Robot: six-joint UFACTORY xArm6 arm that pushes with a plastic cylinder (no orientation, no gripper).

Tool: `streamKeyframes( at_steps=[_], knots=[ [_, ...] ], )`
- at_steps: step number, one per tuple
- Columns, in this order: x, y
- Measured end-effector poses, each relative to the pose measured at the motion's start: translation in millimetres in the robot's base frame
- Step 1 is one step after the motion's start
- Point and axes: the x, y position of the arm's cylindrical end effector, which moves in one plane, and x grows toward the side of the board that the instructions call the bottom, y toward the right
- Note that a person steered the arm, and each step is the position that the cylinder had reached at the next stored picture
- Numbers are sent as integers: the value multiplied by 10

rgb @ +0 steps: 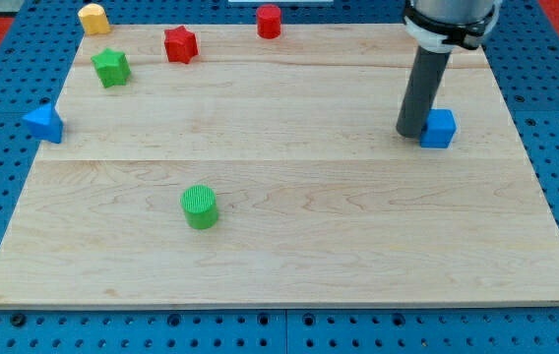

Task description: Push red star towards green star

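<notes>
The red star (180,44) lies near the view's top left on the wooden board (289,226). The green star (110,67) lies a short way to its lower left, apart from it. My tip (412,133) stands far to the view's right, touching the left side of a blue cube (439,129), a long way from both stars.
A yellow block (93,18) sits at the top left corner. A red cylinder (269,21) sits at the top edge. A blue triangle (43,123) lies at the left edge. A green cylinder (200,207) stands in the lower left middle.
</notes>
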Motion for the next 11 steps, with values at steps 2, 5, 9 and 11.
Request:
streamKeyframes(
  at_steps=[2,5,9,11],
  knots=[
    [0,320],
    [-665,-668],
    [-1221,-851],
    [-1410,-1470]
  ],
)
